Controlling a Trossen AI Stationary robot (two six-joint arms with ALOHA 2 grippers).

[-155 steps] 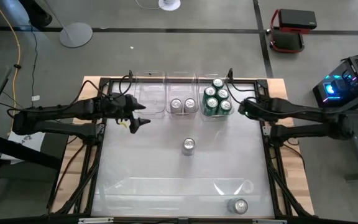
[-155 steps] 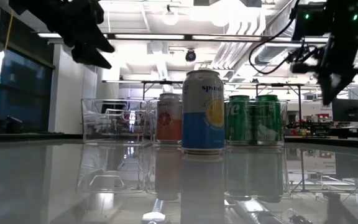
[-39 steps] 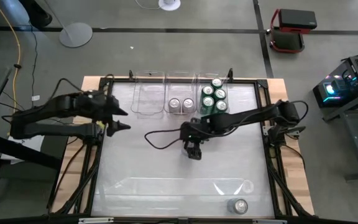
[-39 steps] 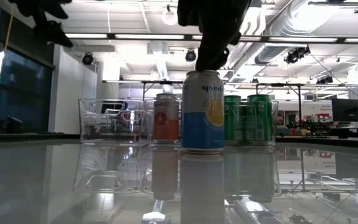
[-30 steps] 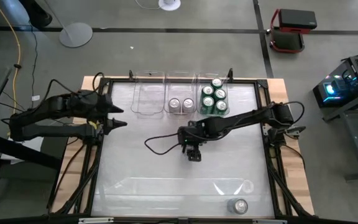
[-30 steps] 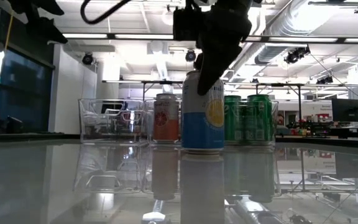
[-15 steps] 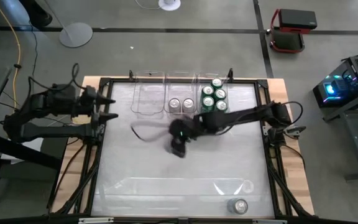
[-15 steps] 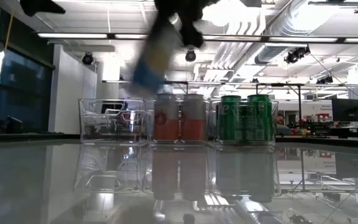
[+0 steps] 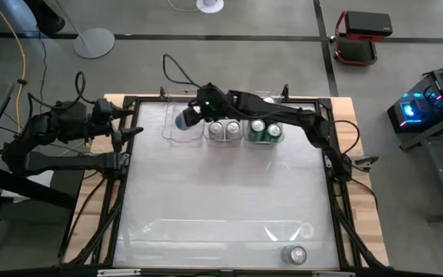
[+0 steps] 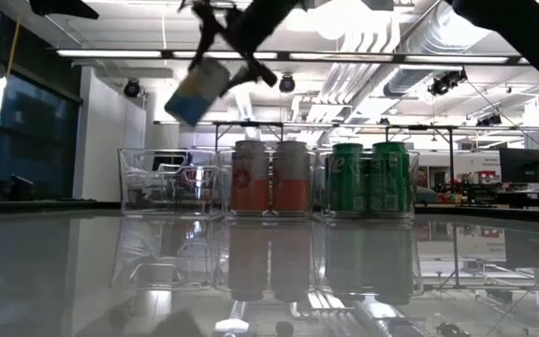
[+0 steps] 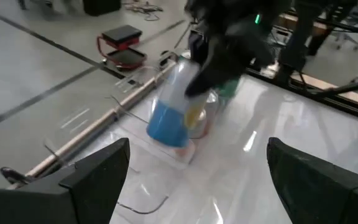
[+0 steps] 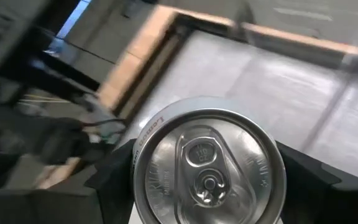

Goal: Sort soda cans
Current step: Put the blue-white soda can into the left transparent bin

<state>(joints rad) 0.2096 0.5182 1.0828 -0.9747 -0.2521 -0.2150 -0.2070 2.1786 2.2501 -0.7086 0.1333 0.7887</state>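
Observation:
My right gripper (image 9: 196, 115) is shut on a blue-and-white soda can (image 9: 184, 121), tilted in the air over the far-left clear bin (image 9: 177, 135). In the low view this can (image 10: 197, 91) hangs well above the bins. Two orange-and-silver soda cans (image 9: 225, 130) stand in the middle bin, and green soda cans (image 9: 264, 131) stand in the right bin. Another soda can (image 9: 294, 254) lies near the table's front edge. My left gripper (image 9: 131, 128) waits open at the table's left edge, and its wrist view shows the lifted can (image 11: 173, 112). My right gripper pinches the can's side wall just below its top rim (image 12: 140, 171) between its two fingers (image 12: 114, 171), one on each side. The fingers slant down from above and from the table's right. The can is lifted clear and tilted, its bottom (image 10: 182, 105) lower and toward the left.
Three clear bins stand side by side along the table's far edge (image 9: 223, 98). The right arm (image 9: 283, 119) reaches across over the green cans. A black frame (image 9: 121, 185) runs along the table's sides.
My right gripper has closed on the blue-and-white can at the table's middle, lifted it clear and carried it toward the far left, over the left bin, tipping it. My left arm has drawn back toward the table's left edge.

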